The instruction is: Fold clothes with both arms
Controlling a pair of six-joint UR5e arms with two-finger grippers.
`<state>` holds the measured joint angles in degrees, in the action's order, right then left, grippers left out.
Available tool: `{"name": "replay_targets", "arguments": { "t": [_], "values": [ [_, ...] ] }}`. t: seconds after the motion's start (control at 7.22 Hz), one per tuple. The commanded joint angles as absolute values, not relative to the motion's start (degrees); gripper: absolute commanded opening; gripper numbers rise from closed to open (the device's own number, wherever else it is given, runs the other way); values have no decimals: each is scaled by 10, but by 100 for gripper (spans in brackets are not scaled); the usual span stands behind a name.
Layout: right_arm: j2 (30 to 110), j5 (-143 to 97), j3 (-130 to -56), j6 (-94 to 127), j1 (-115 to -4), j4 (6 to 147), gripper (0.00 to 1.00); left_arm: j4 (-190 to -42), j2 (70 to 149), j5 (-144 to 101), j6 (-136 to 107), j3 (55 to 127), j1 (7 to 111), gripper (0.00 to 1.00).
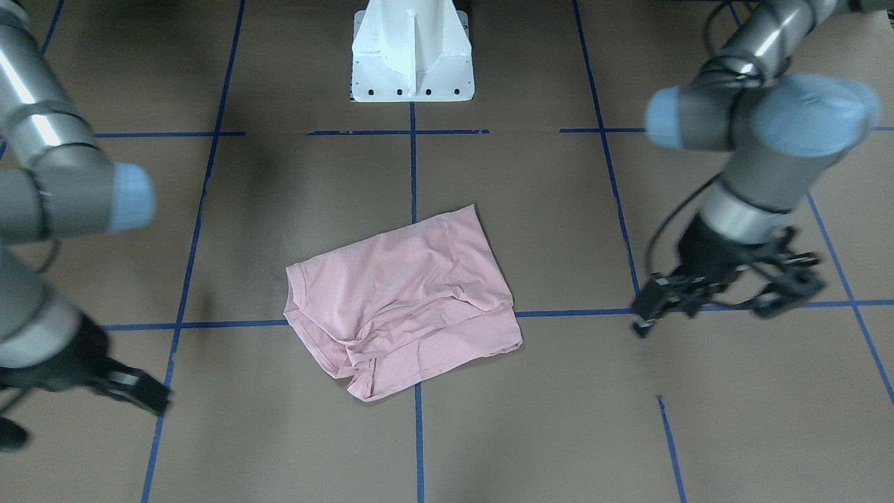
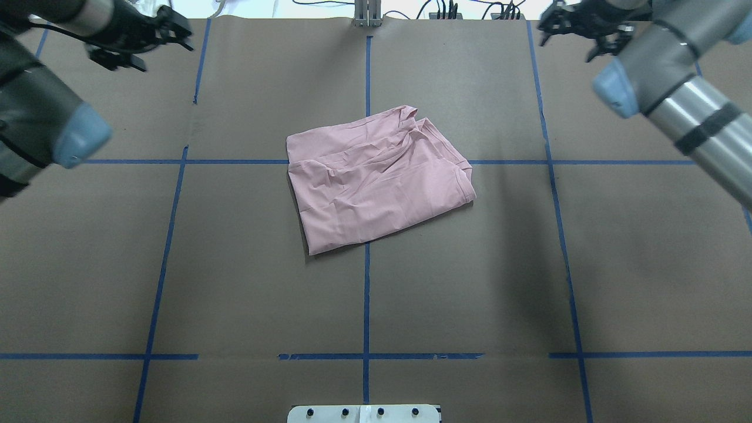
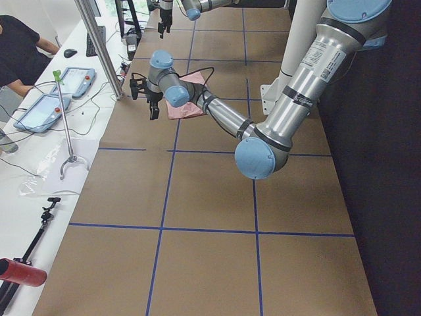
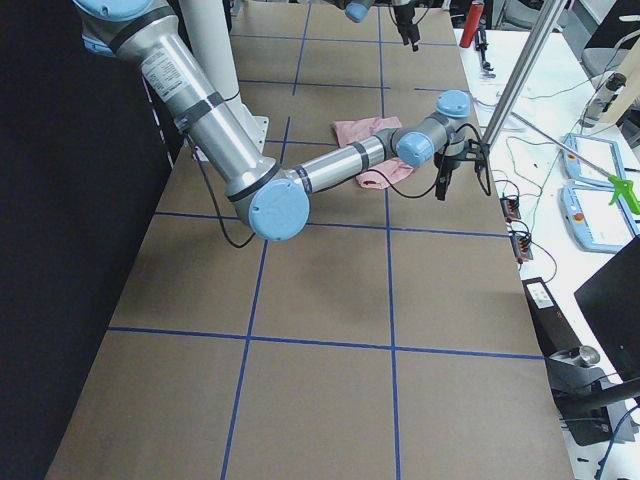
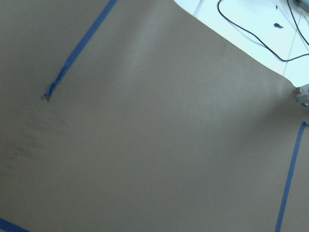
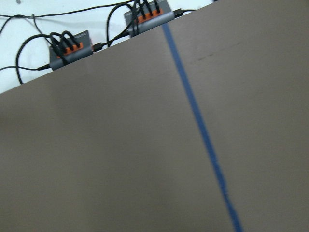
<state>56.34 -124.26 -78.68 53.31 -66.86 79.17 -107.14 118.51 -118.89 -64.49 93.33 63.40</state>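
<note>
On table, folded T-shirt; left arm, right arm well aside.

Pale pink T-shirt: folded to a rumpled rectangle, lying slantwise over a crossing of blue tape lines at the centre of the brown table. Left gripper and right gripper: above the far corners, well apart from it. White base: near edge.

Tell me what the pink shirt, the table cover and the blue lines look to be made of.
Shirt: soft knit cloth, probably cotton, matte; it lies in limp folds and fine creases. Table cover: brown paper by the look, matte; it ends in a sheet edge at the far side. Blue lines: likely stuck-on tape; some ends are ragged.
</note>
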Motion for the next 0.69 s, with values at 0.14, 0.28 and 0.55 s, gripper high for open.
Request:
{"name": "replay_targets", "arguments": {
  "t": [0.14, 0.28, 0.55],
  "values": [
    [751, -1273, -928, 99, -812, 986, 100, -888, 1127, -1217, -255, 991, 789, 100],
    [813, -1323, -931, -4, -862, 990, 100, -883, 1093, -1238, -150, 985, 831, 100],
    [907, -1346, -936, -129, -948, 990, 100, -883, 1009, -1265, 80, 985, 899, 100]
  ]
}}
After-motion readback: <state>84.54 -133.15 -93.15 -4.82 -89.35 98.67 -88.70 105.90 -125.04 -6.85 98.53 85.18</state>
